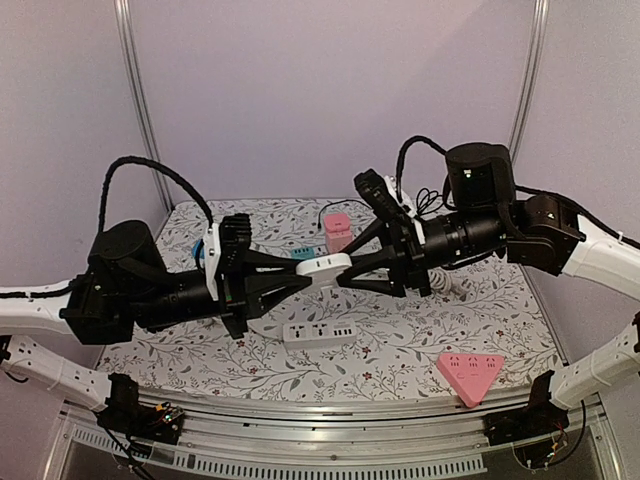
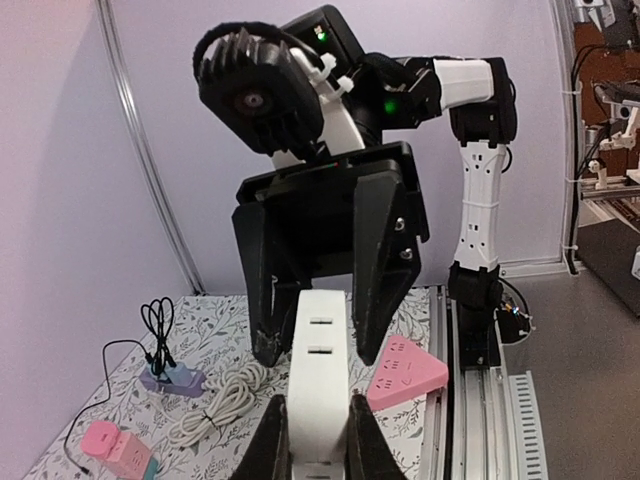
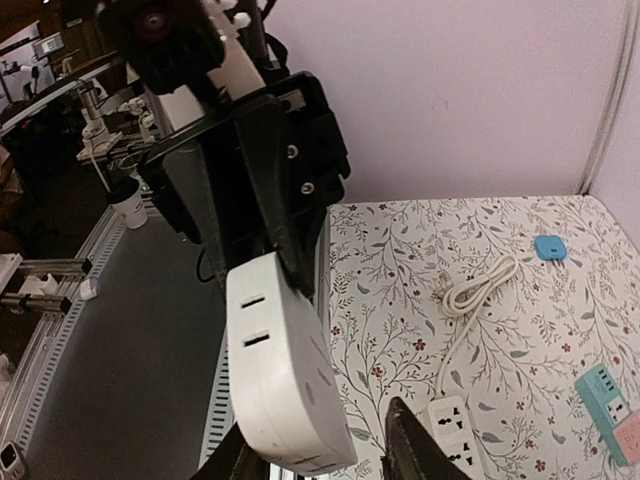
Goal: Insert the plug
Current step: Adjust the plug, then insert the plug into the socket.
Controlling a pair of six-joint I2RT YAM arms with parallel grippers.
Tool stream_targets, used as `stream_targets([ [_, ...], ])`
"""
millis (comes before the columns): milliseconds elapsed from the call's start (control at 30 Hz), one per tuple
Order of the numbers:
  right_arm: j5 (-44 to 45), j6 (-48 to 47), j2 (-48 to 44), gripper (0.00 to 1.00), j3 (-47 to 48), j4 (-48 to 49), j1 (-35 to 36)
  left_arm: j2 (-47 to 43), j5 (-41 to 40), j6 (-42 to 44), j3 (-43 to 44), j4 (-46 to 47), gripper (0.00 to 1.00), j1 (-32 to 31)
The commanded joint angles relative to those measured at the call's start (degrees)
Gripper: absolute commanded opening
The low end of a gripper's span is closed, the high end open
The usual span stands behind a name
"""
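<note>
A white rounded socket block (image 1: 325,268) hangs in mid-air between the two arms. My left gripper (image 1: 303,277) is shut on its near end; in the left wrist view the left gripper (image 2: 318,445) has both fingers pressed on the white socket block (image 2: 320,370). My right gripper (image 1: 347,272) stands open around the far end. In the right wrist view the right gripper (image 3: 325,460) has one finger (image 3: 415,445) clear of the white socket block (image 3: 285,380). A coiled white cord (image 3: 482,285) with a plug (image 3: 446,293) lies on the table.
A white power strip (image 1: 318,333) lies on the flowered cloth below the grippers. A pink triangular socket (image 1: 470,375) sits front right. A pink cube (image 1: 338,230) and a teal adapter (image 1: 303,253) stand behind. A purple adapter (image 2: 170,378) with black cable lies at the back.
</note>
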Motion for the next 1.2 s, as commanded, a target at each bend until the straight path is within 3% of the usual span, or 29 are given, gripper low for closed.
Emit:
stream_targets([
  [0,-1.50,-1.72,1.75,0.29,1.86,-1.46,-0.09,0.71,0.61,-0.22,0.74,-1.65,0.00,0.13],
  [167,-3.22,-2.29,3.21,0.00,2.15,-1.61,-0.09,0.84,1.29,0.02,0.75,-2.42,0.00,0.47],
  [233,-3.22,-2.43,3.90,0.00,2.05,-1.70,-0.08,0.84,1.08,0.01,0.63,-3.23,0.00,0.99],
  [267,-2.97,-2.73,4.25,0.00,1.77,-1.74,-0.06,0.80,0.48,-0.28,0.36,-3.52,0.06,1.59],
  [333,-2.14,-3.89,4.79,0.00,0.86,-1.62,-0.55,-0.01,-0.57,-1.39,-1.37,-3.33,0.60,3.40],
  [367,-2.04,-4.41,5.04,0.00,0.17,-1.35,-1.07,-0.72,-0.40,-1.81,-2.99,-2.71,0.80,4.66],
  [433,-3.11,-4.95,6.15,0.00,-1.18,0.09,-2.98,-2.27,1.71,-2.67,-6.60,-0.54,0.91,8.20],
  [533,-7.91,-4.39,8.00,0.00,-2.42,2.89,-6.26,-3.85,7.15,-3.61,-11.63,2.58,0.90,12.91],
  [700,-8.87,-11.77,11.41,0.00,-5.03,7.09,-7.35,-1.54,11.73,-4.15,-18.08,10.16,0.75,17.69],
  [867,-11.38,-15.38,16.13,0.00,-6.13,11.85,-9.87,4.54,22.27,-11.29,-22.22,22.93,0.65,25.21],
  [1033,-12.49,-16.96,21.09,0.00,-6.38,15.25,-11.39,13.52,32.82,-14.91,-22.51,28.81,0.51,31.94],
  [1167,-11.99,-18.84,23.89,0.00,-6.56,16.54,-12.17,18.51,37.26,-15.92,-23.52,36.15,0.41,34.01],
])
